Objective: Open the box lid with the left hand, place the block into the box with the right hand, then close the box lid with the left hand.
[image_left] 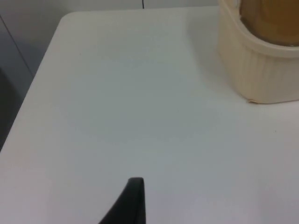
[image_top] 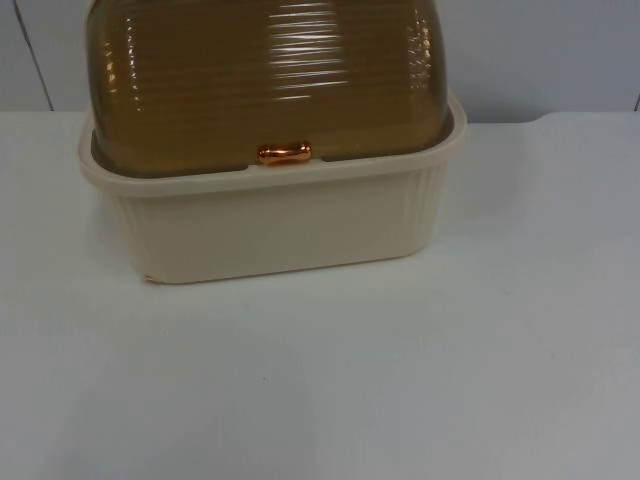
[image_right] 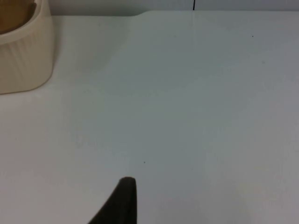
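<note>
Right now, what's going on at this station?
Nothing is being handled yet. A cream box sits on the white table near the grey partition wall, its amber ribbed lid shut, copper handle at the front rim. The left pincer hangs over bare table to the box's left, the right pincer to its right. Both arms wait. I can't see a block, so the lid opening comes first.

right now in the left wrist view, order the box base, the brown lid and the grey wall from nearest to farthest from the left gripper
1. Box base: cream ribbed tub standing on the white table, closest to the left gripper's fingertip.
2. Brown lid: shut on the base, just past its near rim.
3. Grey wall: beyond the table's far edge.
</note>
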Action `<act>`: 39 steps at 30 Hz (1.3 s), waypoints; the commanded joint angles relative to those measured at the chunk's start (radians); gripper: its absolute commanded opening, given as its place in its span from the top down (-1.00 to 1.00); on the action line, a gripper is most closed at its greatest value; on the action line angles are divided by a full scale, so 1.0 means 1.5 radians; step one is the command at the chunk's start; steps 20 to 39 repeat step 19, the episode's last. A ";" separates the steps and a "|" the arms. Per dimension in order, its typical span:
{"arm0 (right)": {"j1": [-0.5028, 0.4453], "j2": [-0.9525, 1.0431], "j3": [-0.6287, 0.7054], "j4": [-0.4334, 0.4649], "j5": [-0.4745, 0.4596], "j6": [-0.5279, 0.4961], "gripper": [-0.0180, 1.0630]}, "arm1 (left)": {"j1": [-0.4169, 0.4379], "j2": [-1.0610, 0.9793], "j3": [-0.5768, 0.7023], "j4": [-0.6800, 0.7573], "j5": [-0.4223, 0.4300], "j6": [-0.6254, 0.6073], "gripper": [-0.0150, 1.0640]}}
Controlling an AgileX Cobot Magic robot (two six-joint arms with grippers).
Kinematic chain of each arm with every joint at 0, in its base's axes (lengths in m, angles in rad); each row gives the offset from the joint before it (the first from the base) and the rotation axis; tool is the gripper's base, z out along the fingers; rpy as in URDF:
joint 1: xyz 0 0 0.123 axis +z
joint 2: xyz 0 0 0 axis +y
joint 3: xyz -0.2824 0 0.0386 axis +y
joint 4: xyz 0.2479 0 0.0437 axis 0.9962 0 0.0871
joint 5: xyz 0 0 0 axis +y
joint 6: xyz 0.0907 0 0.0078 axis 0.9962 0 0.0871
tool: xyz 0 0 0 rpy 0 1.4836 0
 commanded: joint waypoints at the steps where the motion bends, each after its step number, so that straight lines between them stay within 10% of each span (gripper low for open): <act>1: -0.003 -0.001 0.002 -0.003 -0.008 -0.001 -0.94 | -0.003 -0.002 0.003 0.002 -0.007 -0.005 -0.97; 39: -0.003 -0.001 0.001 0.004 -0.008 0.003 -0.94 | -0.003 -0.002 0.003 0.002 -0.007 -0.005 -0.97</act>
